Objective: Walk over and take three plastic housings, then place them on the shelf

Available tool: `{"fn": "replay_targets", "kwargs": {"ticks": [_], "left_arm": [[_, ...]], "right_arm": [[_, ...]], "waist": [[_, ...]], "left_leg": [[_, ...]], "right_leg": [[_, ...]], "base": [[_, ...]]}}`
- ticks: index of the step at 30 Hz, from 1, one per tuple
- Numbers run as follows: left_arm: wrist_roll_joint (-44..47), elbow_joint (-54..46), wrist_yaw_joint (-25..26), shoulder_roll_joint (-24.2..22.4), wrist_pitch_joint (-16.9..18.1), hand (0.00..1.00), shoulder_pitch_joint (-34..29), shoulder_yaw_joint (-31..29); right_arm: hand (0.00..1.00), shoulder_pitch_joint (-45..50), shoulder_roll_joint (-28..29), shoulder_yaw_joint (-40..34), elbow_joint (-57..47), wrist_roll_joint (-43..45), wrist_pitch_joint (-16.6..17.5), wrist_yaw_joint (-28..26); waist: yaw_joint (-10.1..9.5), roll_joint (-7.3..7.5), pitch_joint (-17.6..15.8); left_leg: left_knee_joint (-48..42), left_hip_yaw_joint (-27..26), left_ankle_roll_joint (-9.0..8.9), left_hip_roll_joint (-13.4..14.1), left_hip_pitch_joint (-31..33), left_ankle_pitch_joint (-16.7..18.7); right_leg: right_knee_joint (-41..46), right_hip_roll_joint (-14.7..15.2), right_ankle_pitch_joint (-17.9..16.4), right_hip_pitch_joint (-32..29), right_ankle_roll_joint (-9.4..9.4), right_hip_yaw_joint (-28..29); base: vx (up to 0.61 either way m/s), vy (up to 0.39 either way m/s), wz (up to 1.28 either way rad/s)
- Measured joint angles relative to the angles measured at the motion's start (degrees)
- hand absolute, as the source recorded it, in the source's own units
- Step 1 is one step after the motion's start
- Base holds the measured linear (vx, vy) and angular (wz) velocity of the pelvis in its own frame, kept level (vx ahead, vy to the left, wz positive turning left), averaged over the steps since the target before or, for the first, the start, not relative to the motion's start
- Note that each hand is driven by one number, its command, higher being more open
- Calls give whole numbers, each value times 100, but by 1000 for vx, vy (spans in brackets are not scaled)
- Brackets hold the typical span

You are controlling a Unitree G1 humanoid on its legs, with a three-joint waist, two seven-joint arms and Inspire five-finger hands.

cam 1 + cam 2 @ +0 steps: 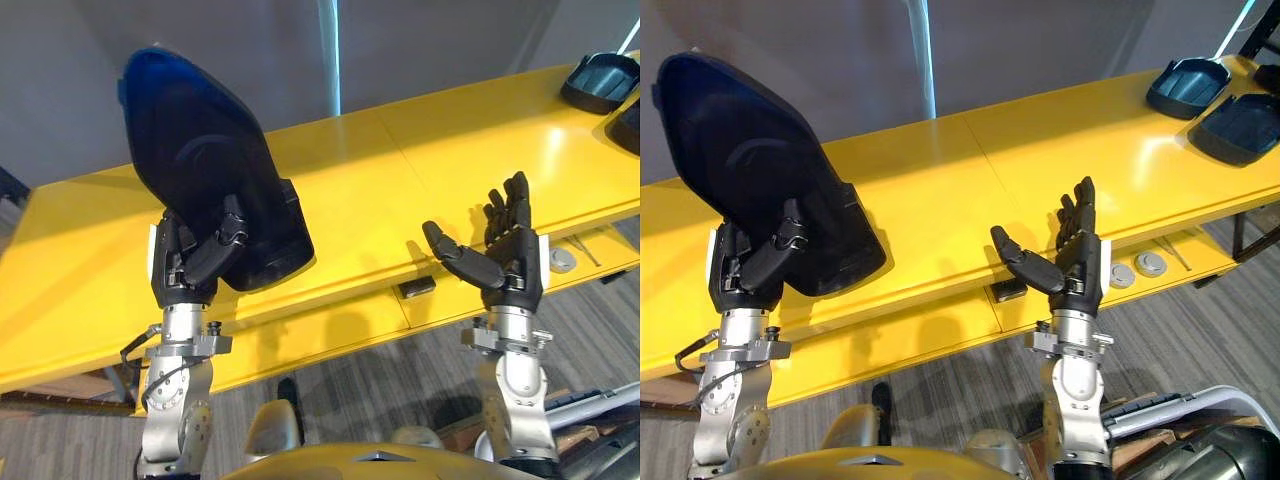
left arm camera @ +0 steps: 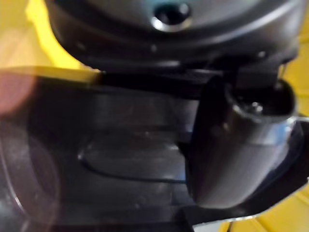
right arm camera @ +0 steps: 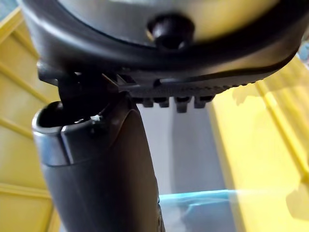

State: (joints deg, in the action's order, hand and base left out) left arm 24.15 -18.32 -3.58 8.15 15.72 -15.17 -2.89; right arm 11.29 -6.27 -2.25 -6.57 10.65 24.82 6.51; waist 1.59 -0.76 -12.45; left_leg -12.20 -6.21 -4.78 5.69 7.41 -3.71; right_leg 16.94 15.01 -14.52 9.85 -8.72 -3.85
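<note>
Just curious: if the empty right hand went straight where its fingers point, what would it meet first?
Likely nothing near: the right hand points across the bare top of the yellow shelf towards the grey wall behind, though depth is unclear.

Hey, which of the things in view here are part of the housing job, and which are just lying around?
Job:
- dark housing gripped in the left hand
- right hand, open and empty
- two more housings at the far right of the yellow bench

Lying about:
- two round silver discs on the bench's lower ledge
- small dark block beside them
</note>
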Motion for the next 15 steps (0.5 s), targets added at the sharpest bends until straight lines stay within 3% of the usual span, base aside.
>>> {"fn": "replay_targets", "kwargs": {"ticks": [5, 9, 15], "left_arm": [[5, -45, -183, 107, -371, 0, -87, -262], [80, -353, -259, 166, -762, 0, 138, -240], [563, -326, 69, 238, -1645, 0, 1092, -94]], "right_arm": [[100, -152, 37, 147, -197, -119, 1, -75], [100, -90, 38, 83, -347, -128, -9, 31], [100, -66, -27, 43, -353, -131, -296, 70]], "waist": [[15, 62, 34], [72, 115, 67], [325, -89, 191]], "left_leg": [[504, -488, 106, -25, -350, 27], [712, -628, 123, -53, -379, -64], [1379, -835, 63, -31, -407, -534]], "right_leg": [[-456, 95, 848, -91, -180, -75], [-737, 117, 957, -114, -203, -242], [-1142, 55, 928, -317, -169, -346]], "base": [[119, 222, -49], [-17, 68, -22], [-104, -32, -20]]}}
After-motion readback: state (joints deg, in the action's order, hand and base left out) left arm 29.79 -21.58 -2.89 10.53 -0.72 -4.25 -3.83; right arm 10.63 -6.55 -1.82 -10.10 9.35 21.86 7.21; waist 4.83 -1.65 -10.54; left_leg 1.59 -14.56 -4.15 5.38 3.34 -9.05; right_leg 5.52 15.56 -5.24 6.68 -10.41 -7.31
